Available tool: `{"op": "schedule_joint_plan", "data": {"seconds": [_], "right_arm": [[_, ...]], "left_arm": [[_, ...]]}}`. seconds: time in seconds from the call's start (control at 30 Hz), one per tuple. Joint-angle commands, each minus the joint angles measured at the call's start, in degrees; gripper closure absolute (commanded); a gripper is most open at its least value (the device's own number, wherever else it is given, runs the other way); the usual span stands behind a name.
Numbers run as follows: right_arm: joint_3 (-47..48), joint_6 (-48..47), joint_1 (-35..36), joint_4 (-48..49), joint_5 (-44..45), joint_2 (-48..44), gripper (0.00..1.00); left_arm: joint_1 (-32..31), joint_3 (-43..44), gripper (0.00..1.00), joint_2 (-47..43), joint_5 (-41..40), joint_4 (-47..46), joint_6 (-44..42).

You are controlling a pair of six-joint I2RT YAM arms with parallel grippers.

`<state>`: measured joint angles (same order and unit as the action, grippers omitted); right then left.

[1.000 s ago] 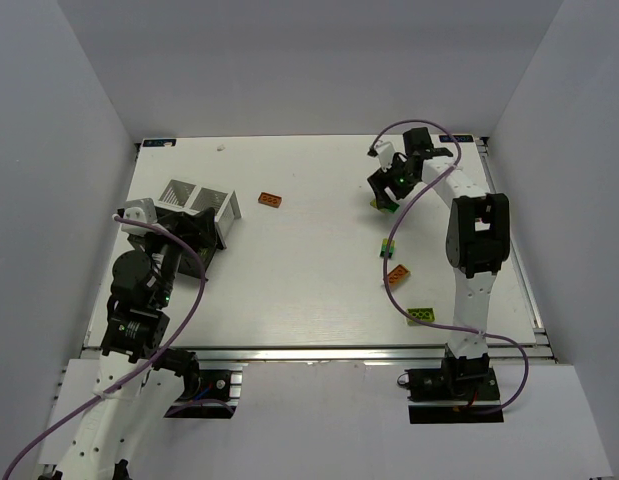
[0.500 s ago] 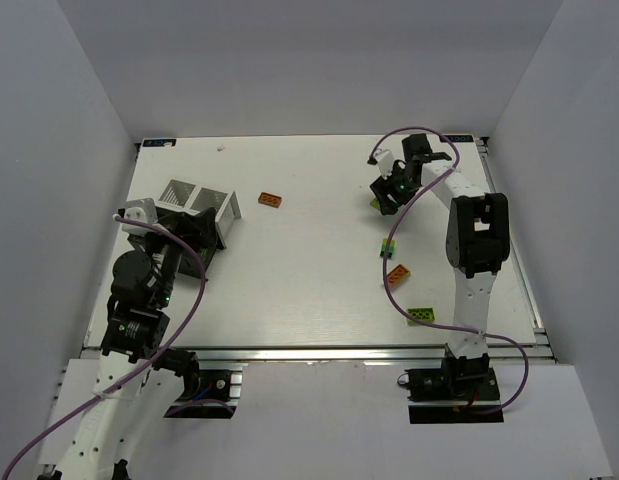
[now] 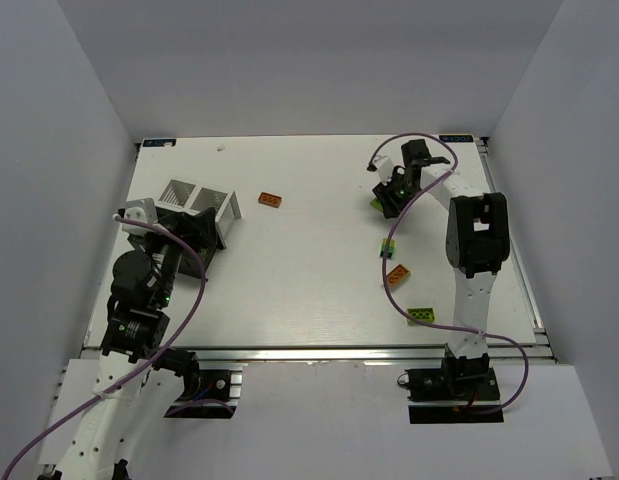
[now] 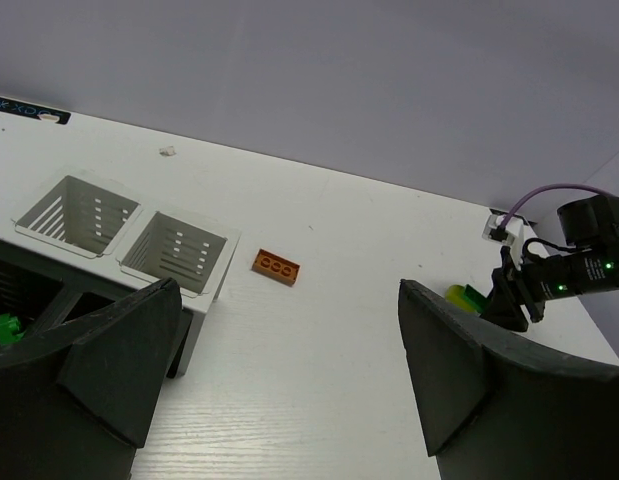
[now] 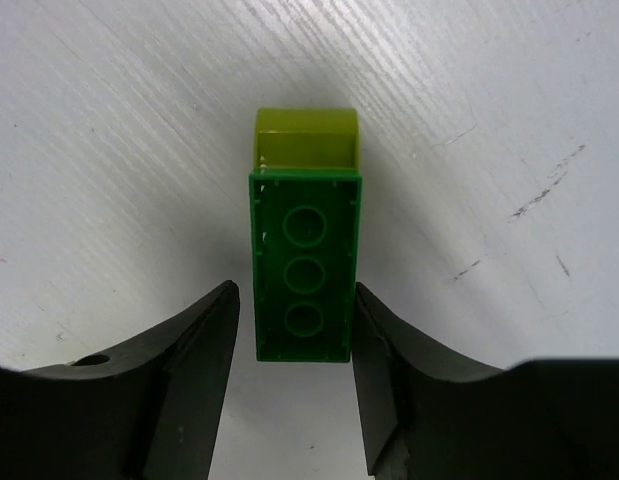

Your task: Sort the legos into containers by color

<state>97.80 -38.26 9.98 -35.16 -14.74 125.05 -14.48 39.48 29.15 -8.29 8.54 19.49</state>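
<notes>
Glossy rectangular green lego (image 5: 304,240), hollow underside up, on grainy white table (image 5: 469,120), between right tool's (image 5: 294,305) slightly spread jaws.

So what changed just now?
The right tool settled down over the green brick, and its jaws squeezed in beside it, not gripping yet. The left tool, the boxes and the other bricks stayed put.

At your right gripper (image 5: 295,320) there's barely a sliver either side of the dark green plastic brick (image 5: 305,270), with a lime brick (image 5: 307,138) right at its far end. On your left, white slatted boxes (image 4: 179,250) stand close ahead. Past them the white table (image 4: 319,380) is open bar one orange brick (image 4: 276,267).
</notes>
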Motion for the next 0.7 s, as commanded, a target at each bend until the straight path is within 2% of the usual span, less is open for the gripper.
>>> {"op": "schedule_joint_plan", "data": {"seconds": [0.0,0.2,0.23,0.43,0.53,0.63,0.67], "right_arm": [[-1.73,-0.94,0.04,1.58,-0.99,-2.09,0.48],[-4.1,-1.38,-0.05,2.63,-2.66,-5.07,0.65],[-5.24,-1.29,-0.05,2.81,-3.09,-5.78,0.7],[-10.08,-0.15,-0.05,4.92,-9.15,-13.42,0.81],[-11.4,1.17,0.04,3.61,-15.47,-17.29,0.85],[-12.63,3.36,0.04,2.38,-24.61,-21.42,0.88],[-13.15,4.15,0.04,2.03,-30.29,-22.21,0.89]], "left_arm": [[-0.37,-0.37,0.02,0.12,1.35,-0.98,-0.68],[-0.64,-0.99,0.02,0.73,6.87,-2.91,-0.77],[-0.72,-1.16,0.02,0.91,7.67,-3.26,-0.76],[-1.34,-1.78,0.02,1.61,13.12,-5.02,-0.24],[-2.04,-2.66,0.02,1.79,18.11,-7.21,0.11],[-3.18,-3.62,0.02,2.75,26.18,-10.63,0.64],[-3.88,-3.89,0.02,3.28,28.49,-12.56,0.73]]}}
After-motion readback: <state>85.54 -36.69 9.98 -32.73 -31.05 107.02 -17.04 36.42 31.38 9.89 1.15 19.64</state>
